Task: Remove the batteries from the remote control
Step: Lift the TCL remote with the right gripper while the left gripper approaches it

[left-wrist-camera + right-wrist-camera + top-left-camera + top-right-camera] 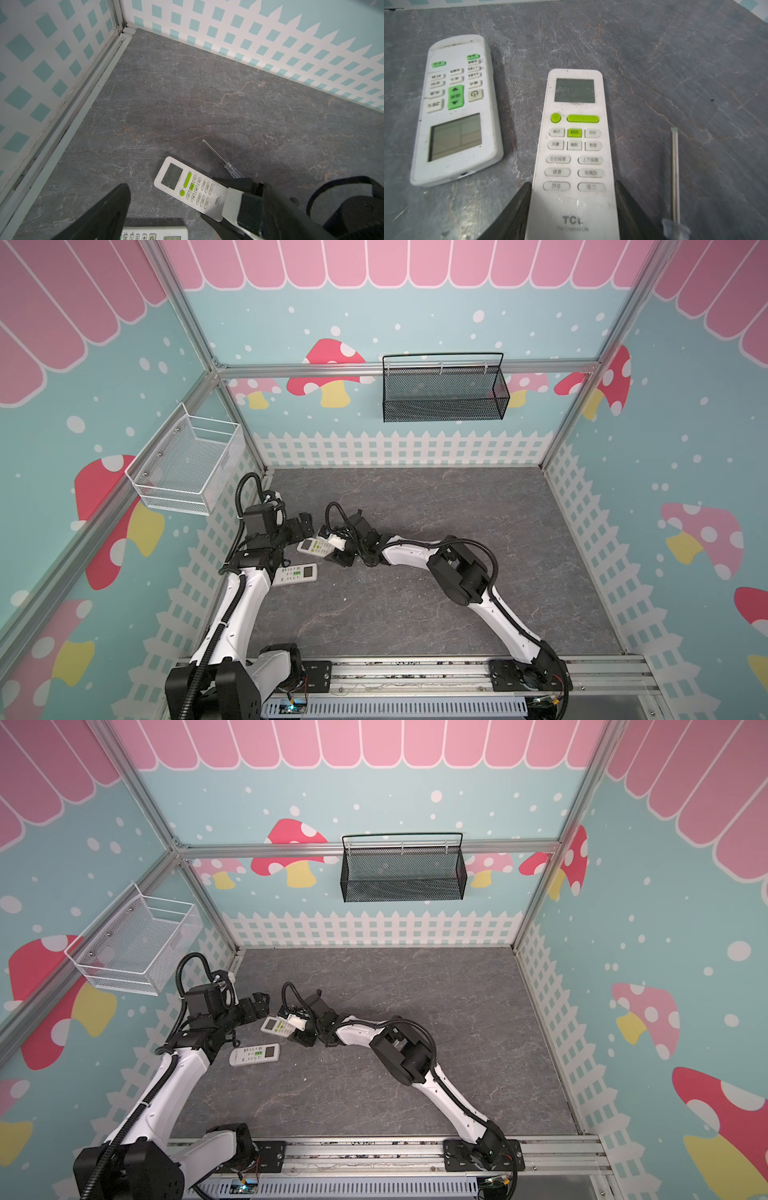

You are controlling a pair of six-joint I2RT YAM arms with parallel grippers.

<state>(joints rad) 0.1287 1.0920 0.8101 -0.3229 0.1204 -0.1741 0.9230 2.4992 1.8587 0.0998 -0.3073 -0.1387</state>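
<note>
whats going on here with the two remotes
The right pincer has its fingers against both long sides of the TCL remote, at its logo end, on the table. The left pincer is open near its screen end, holding nothing. It and the other remote lie buttons-up, a screwdriver alongside; no batteries are out yet.

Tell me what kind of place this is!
Probably a robot practice booth dressed like a storybook garden: mushroom wallpaper, a metal frame, and two robot arms on a rail, the right gripper around a TCL remote.
</note>
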